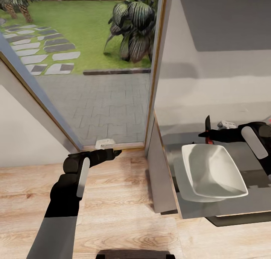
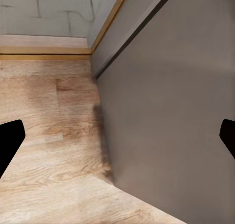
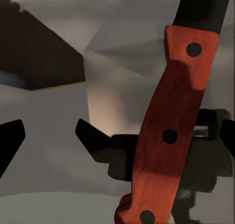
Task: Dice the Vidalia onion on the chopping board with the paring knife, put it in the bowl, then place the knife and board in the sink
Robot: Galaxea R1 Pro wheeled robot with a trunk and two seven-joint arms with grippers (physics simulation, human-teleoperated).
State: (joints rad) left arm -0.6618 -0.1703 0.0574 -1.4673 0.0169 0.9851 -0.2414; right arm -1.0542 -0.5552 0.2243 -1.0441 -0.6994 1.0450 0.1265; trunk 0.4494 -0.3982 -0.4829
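Right claw out over the table, open around the paring knife. Blade pointing up and away toward the pale wall, reddish handle end dipping down just behind the far rim of the bowl. From the right wrist, that handle fills the near field: red scales with dark rivets, running tilted across the view, dark blade root at one end. Black fingertips at both edges of that view, the handle untouched between them.

Bowl sitting white and squarish on the grey table, near its front edge, tilted corner-on to the head camera, nothing visible inside. Thin steel front edge of the table just below it, a dark cabinet front underneath.

Left claw well apart from all that, low over the wooden floor, beside the grey end panel of the cabinet. Fingers spread wide, holding nothing; from the left wrist, black tips at opposite edges, floor planks and the flat grey panel between them.

Beyond, a glass door with a timber frame, grey paving, lawn with stepping stones and a leafy plant outside.
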